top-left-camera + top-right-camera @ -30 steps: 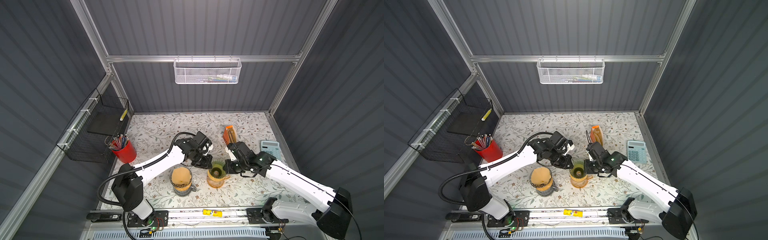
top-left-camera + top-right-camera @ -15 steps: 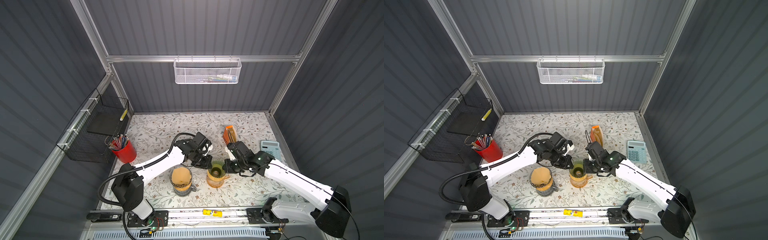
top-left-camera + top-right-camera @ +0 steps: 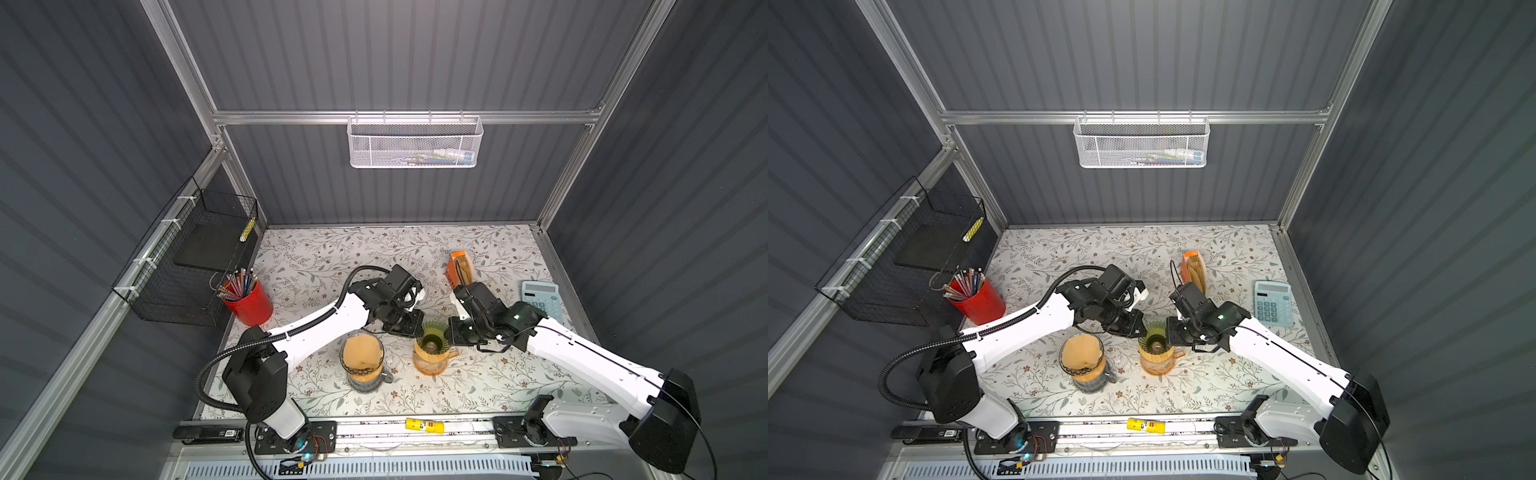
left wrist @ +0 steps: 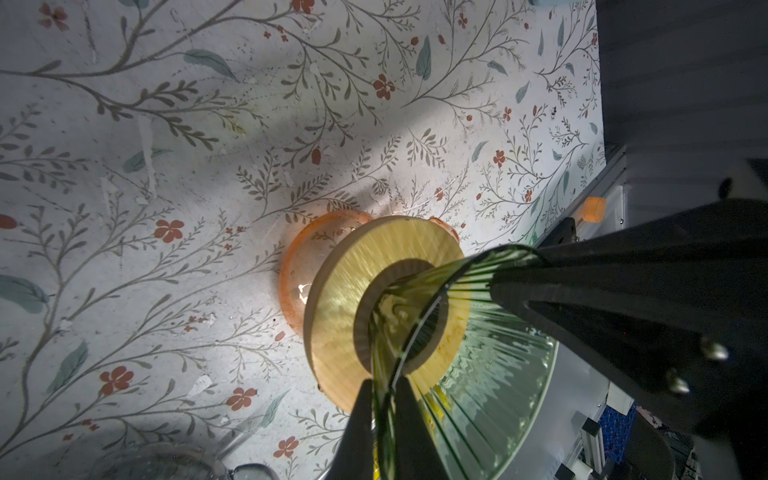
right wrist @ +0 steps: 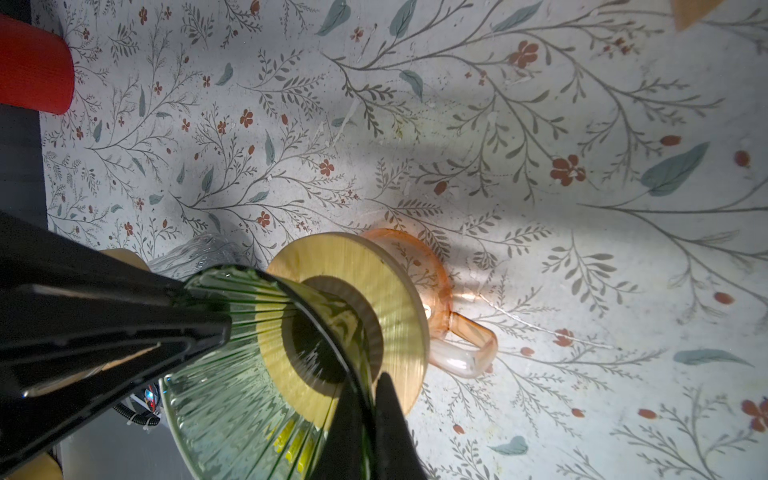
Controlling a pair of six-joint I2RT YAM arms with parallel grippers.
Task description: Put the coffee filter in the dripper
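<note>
A green ribbed glass dripper (image 3: 434, 334) (image 3: 1156, 337) (image 4: 478, 374) (image 5: 232, 374) sits with its wooden ring (image 4: 345, 299) (image 5: 399, 299) on an orange glass mug (image 3: 432, 365) (image 5: 436, 270). My left gripper (image 3: 419, 328) (image 3: 1139, 326) (image 4: 384, 380) is shut on the dripper's rim from the left. On the opposite side, my right gripper (image 3: 451, 333) (image 3: 1170, 335) (image 5: 368, 380) is shut on the same rim. No filter shows inside this dripper. A brown coffee filter (image 3: 362, 355) (image 3: 1080, 353) lies in a second, clear dripper to the left. More filters stand in an orange holder (image 3: 459, 268) (image 3: 1194, 269).
A red pencil cup (image 3: 249, 301) stands at the left, next to a black wire basket (image 3: 195, 266) on the side wall. A calculator (image 3: 542, 299) lies at the right edge. A white mesh basket (image 3: 415, 143) hangs on the back wall. A yellow item (image 3: 424, 424) rests on the front rail.
Both grippers stay clamped on the dripper's rim. The right arm has shifted only slightly; the dripper and mug stand where they were.
</note>
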